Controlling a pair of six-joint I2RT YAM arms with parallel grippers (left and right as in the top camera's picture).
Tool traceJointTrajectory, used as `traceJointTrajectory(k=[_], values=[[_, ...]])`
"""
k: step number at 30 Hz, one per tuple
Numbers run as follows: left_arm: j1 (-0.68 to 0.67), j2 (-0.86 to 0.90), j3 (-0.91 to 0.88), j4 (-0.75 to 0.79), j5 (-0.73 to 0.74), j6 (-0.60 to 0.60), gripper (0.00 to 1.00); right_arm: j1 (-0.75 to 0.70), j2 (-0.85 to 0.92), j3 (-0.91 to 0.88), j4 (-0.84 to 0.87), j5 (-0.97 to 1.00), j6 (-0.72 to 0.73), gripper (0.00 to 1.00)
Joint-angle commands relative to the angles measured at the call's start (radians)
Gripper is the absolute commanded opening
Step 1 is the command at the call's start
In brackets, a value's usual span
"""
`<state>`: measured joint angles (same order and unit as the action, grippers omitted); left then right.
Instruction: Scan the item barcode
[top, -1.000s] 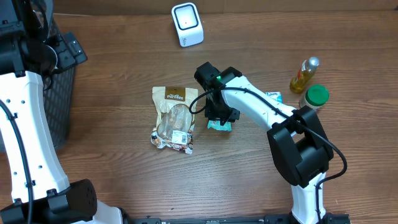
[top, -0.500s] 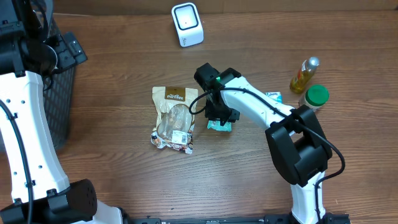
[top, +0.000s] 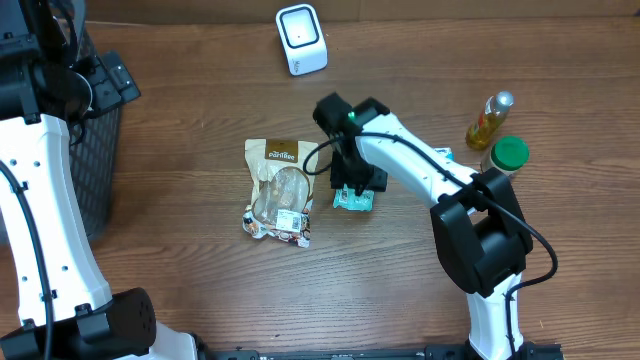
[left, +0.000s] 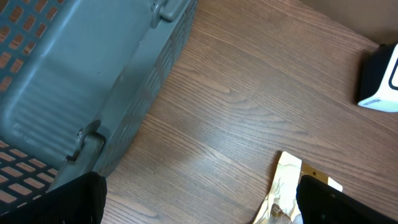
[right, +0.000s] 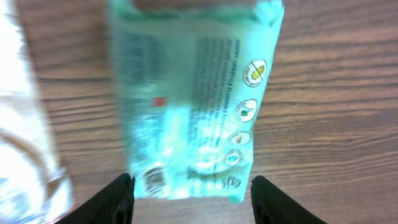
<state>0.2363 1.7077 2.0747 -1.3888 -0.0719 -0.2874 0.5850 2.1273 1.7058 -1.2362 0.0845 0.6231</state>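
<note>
A teal packet (top: 354, 201) lies flat on the wooden table to the right of a brown snack bag (top: 278, 190). My right gripper (top: 351, 186) hangs over the packet's far end. In the right wrist view the packet (right: 193, 93) sits between the two fingers with a blurred barcode (right: 153, 180) near its lower left corner. The right gripper (right: 194, 194) is open, with a clear gap between its right finger and the packet. The white scanner (top: 301, 38) stands at the back of the table. Far to the left, over the basket, my left gripper (left: 199, 211) is open and empty.
A dark grey basket (top: 100, 150) stands at the left edge, also in the left wrist view (left: 74, 74). An oil bottle (top: 489, 120) and a green-lidded jar (top: 508, 155) stand at the right, with another teal packet (top: 441, 154) beside them.
My right gripper's jaws have spread wider, and the wrist has shifted slightly toward the back. The left arm has not moved.
</note>
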Motion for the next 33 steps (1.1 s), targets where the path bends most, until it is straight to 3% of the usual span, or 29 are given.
traceJointTrajectory(k=[1,9,16,28,33], values=[[-0.001,0.005,0.008,0.002,0.002,0.003,1.0,0.007,-0.008,0.049,-0.032,-0.024,-0.014,0.57],[-0.001,0.005,0.008,0.002,0.002,0.003,1.0,0.01,-0.006,-0.043,-0.011,-0.035,-0.013,0.33],[-0.001,0.005,0.008,0.002,0.002,0.003,1.0,0.01,-0.006,-0.146,0.114,-0.105,-0.014,0.33],[-0.001,0.005,0.008,0.002,0.002,0.003,1.0,0.011,-0.006,-0.2,0.146,-0.102,-0.013,0.33],[-0.001,0.005,0.008,0.002,0.002,0.003,1.0,0.01,-0.006,-0.274,0.21,-0.11,-0.013,0.44]])
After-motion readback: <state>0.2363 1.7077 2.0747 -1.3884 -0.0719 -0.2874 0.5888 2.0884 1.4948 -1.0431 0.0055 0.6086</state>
